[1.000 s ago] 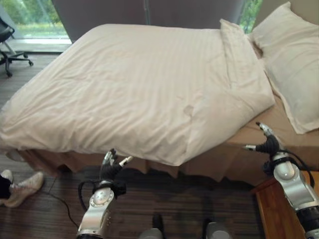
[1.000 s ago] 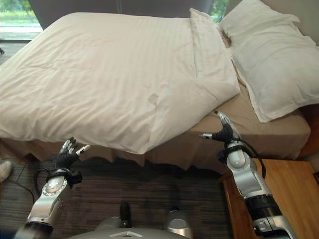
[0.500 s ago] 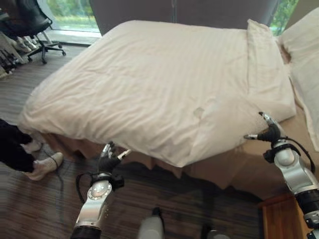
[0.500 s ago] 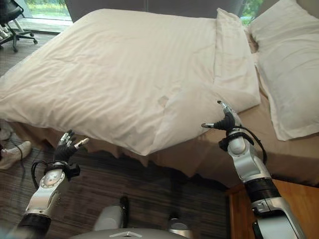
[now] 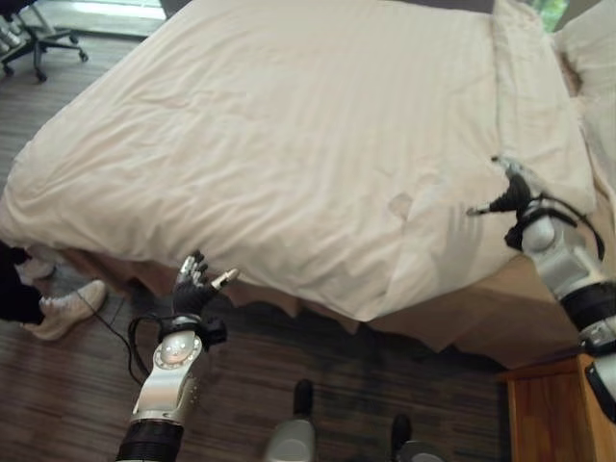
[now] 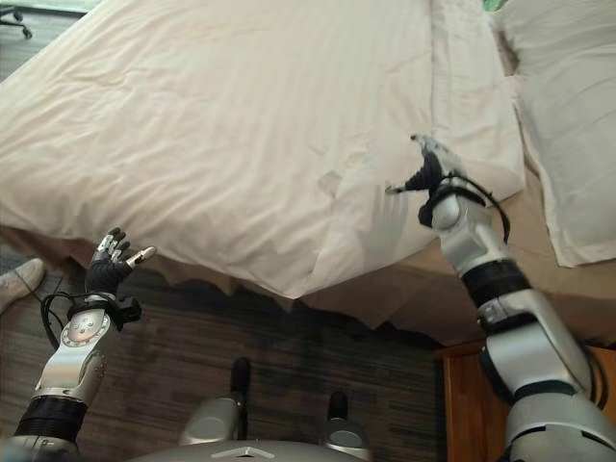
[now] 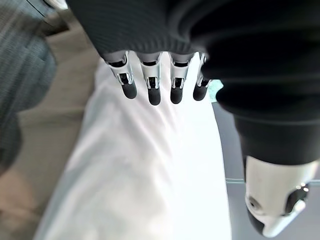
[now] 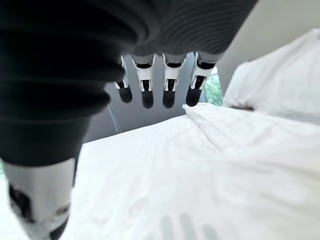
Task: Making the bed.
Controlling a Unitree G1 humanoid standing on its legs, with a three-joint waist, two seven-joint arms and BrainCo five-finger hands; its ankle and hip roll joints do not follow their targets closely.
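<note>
Duvet (image 5: 289,144) lies askew across the bed, one corner drooping over the near edge; right hand (image 5: 507,195) spread above it, left hand (image 5: 195,289) spread, seemingly just short of the hem; best grasp both edges and pull evenly.

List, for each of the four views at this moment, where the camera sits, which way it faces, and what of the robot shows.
Left eye view: on the head, facing down at the duvet; left hand low beside the bed, right hand over the duvet.
Right eye view: same head, set slightly aside; same scene, plus the pillow.
Left wrist view: on the left wrist, along straight fingers toward the duvet.
Right wrist view: on the right wrist, along straight fingers across the duvet to the pillow.
All share the duvet.
</note>
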